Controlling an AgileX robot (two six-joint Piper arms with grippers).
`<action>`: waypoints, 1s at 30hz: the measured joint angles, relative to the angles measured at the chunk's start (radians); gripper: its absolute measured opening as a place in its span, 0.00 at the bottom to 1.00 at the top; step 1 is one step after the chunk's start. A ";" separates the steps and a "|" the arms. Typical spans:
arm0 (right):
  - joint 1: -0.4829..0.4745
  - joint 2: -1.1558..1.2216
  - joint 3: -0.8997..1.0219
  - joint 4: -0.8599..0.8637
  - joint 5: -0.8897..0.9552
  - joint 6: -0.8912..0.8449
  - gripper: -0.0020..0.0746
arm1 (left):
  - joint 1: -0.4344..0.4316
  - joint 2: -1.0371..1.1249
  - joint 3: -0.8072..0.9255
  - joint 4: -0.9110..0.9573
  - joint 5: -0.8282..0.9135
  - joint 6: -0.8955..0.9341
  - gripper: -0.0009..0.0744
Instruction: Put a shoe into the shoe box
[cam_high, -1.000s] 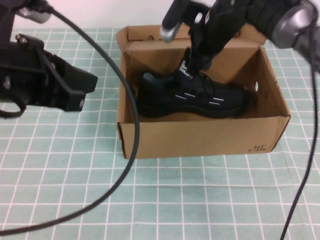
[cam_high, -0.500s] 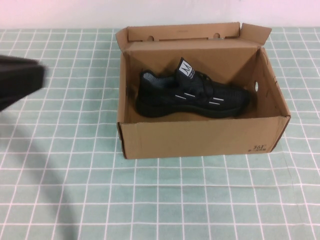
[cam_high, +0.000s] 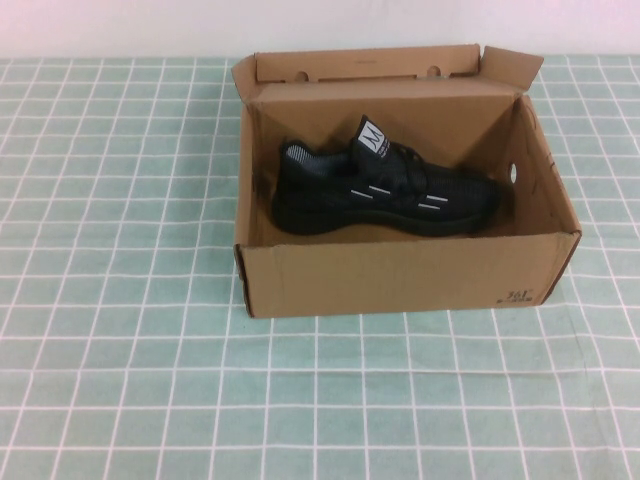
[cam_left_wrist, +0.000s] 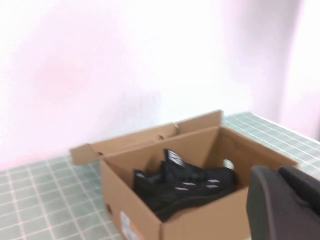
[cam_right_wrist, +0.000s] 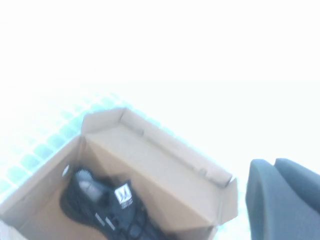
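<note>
With the shoe (cam_high: 385, 190) lying on its sole inside the shoe box (cam_high: 400, 275), long axis left-right, toe right, both closed, empty pincers sit clear above: left gripper (cam_left_wrist: 285, 202), right gripper (cam_right_wrist: 285, 200).

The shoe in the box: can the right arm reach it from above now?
Probably yes. The shoe lies in the shoe box, whose lid flap stands open and nothing covers it. The right gripper, fingers shut, is withdrawn above; the left gripper, also shut, is aside.
</note>
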 joint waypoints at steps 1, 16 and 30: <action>0.000 -0.024 0.005 -0.002 0.000 0.000 0.02 | 0.000 -0.011 0.024 0.004 -0.020 0.000 0.01; 0.000 -0.677 0.948 -0.065 -0.359 0.073 0.02 | 0.000 -0.022 0.136 0.012 -0.115 -0.001 0.01; -0.002 -1.210 1.876 -0.153 -0.876 0.305 0.02 | 0.000 -0.022 0.140 0.012 -0.121 -0.001 0.01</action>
